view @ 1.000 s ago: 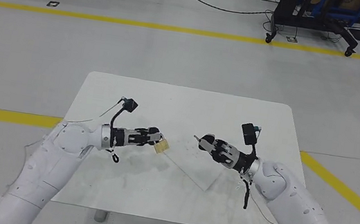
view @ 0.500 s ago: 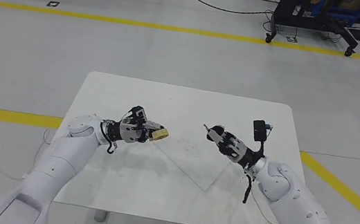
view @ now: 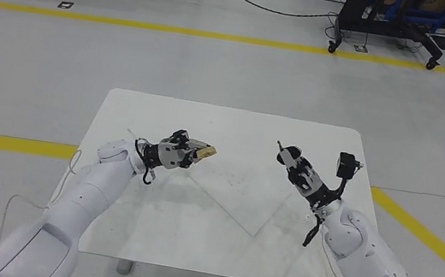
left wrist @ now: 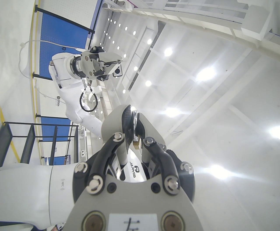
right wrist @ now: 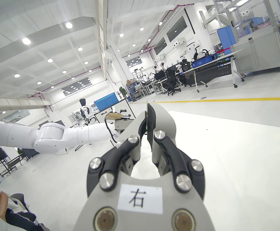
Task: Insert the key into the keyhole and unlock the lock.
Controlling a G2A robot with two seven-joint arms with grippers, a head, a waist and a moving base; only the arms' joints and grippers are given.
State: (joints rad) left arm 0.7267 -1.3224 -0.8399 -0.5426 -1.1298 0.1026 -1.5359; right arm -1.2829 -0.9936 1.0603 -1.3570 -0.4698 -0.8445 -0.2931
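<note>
Right gripper (view: pixel 285 155) pinches key (view: pixel 279 145), tip protruding | left gripper (view: pixel 192 149) pinches lock (view: pixel 206 150), body exposed (likely for key access) | well apart above table (view: pixel 233 123) middle

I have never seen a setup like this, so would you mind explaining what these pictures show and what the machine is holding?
This is a two-armed robot working at a white table. The top view looks down from a camera above its arms. The other two pictures come from a camera on each wrist, looking along the jaws. The left gripper has its jaws shut on a small brass padlock, held above the table. The right gripper has its jaws shut on a thin key. Padlock and key are apart, and the key is not yet in the keyhole.
</note>
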